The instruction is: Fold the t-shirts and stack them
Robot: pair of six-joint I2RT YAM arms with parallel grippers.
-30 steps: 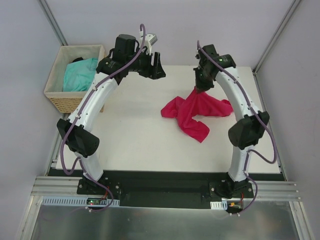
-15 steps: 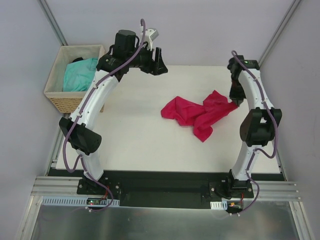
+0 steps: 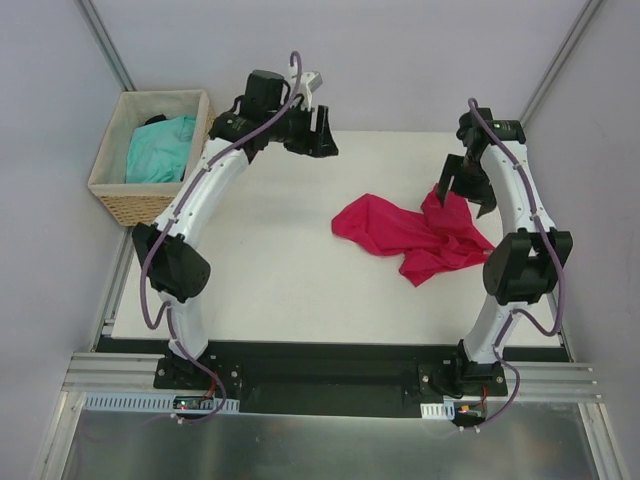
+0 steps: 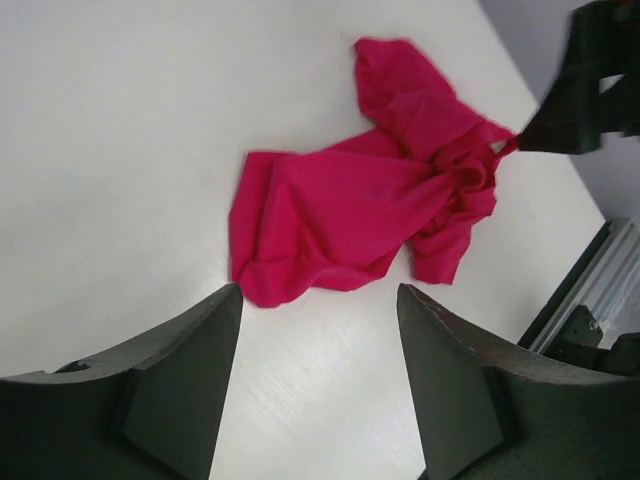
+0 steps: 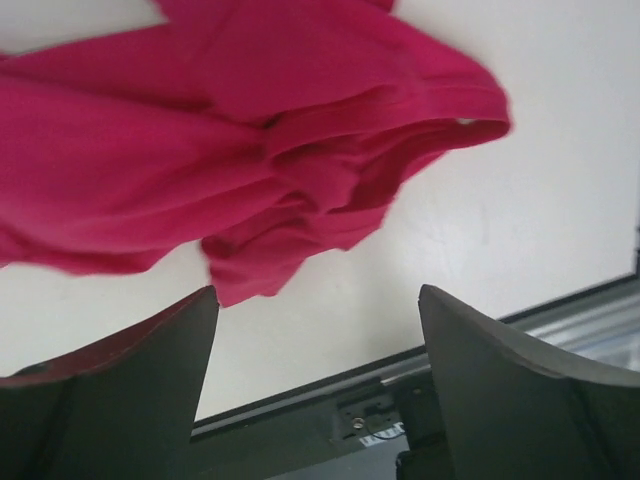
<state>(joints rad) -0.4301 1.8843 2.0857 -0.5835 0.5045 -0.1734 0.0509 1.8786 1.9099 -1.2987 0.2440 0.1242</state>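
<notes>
The crimson-pink t-shirt lies crumpled on the white table, right of centre. It also fills the upper part of the left wrist view and of the right wrist view. My right gripper hangs open well above the shirt's far right end, with nothing between its fingers. My left gripper is raised over the table's far middle. It is open and empty, well apart from the shirt. The turquoise t-shirt is bunched inside the basket.
The wicker basket stands off the table's far left corner, beside the left arm. The right wall is close behind the right arm. The black base rail runs along the table's near edge.
My right gripper has opened and let go of the crimson shirt, which has dropped onto the table further right. The left gripper has shifted slightly right.
</notes>
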